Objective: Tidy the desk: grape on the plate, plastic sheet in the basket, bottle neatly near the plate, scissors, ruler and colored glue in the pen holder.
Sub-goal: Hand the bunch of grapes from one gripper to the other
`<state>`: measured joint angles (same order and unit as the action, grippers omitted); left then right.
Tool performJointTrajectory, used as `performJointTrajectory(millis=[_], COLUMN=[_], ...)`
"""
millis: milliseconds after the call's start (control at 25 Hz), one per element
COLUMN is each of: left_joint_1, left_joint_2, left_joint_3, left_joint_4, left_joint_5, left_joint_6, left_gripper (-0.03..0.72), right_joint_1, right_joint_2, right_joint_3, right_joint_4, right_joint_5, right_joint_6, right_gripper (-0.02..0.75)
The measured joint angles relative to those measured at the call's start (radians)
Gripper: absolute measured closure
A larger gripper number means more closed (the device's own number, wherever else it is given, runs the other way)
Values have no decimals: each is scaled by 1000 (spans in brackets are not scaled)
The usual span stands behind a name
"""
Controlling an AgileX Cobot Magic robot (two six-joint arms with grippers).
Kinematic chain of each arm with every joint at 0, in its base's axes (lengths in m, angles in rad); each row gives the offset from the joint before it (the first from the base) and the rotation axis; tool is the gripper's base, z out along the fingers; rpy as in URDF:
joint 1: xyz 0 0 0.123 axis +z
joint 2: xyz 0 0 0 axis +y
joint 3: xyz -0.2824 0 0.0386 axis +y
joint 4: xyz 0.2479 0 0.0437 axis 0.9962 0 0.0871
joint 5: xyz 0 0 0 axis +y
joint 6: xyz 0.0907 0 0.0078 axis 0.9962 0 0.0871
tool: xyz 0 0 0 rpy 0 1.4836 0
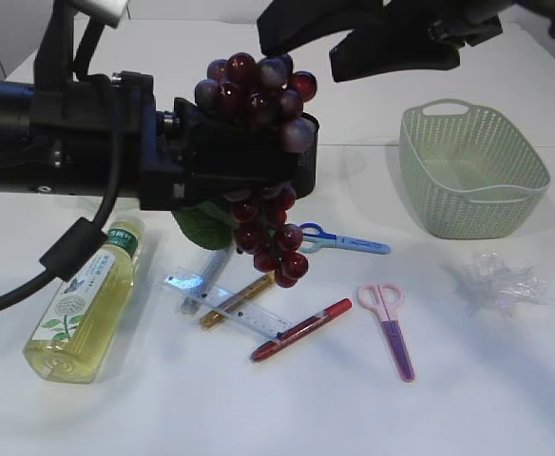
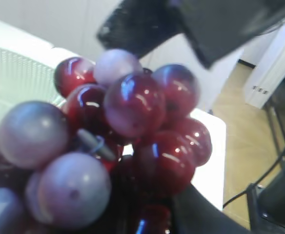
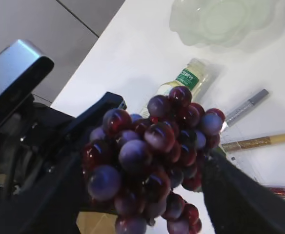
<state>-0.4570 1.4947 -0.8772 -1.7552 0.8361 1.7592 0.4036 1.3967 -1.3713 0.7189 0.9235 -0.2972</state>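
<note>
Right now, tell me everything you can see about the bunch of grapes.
The grapes are a glossy bunch of dark red and dusty purple balls that look plastic, with a green leaf low on the left side. The bunch is lifted clear of the table, hanging above the pens and ruler. The left claw clamps it round the middle, so berries bulge above and a tail dangles below. The right claw stands open just above the bunch; whether it touches is unclear.
</note>
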Motion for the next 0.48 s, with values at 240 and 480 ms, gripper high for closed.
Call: performJointTrajectory(millis=[240, 480], left_joint_1=[0, 0], left_joint_2=[0, 0], left_joint_3=[0, 0], left_joint_4=[60, 223], left_joint_5=[-170, -423], left_joint_6=[-74, -214], left_gripper=[595, 596], right_joint_1=[0, 0], right_joint_2=[0, 0], right_joint_3=[0, 0], right_joint_4=[-81, -153], right_joint_5=[38, 96], right_joint_6=[35, 85], right_gripper=[153, 153])
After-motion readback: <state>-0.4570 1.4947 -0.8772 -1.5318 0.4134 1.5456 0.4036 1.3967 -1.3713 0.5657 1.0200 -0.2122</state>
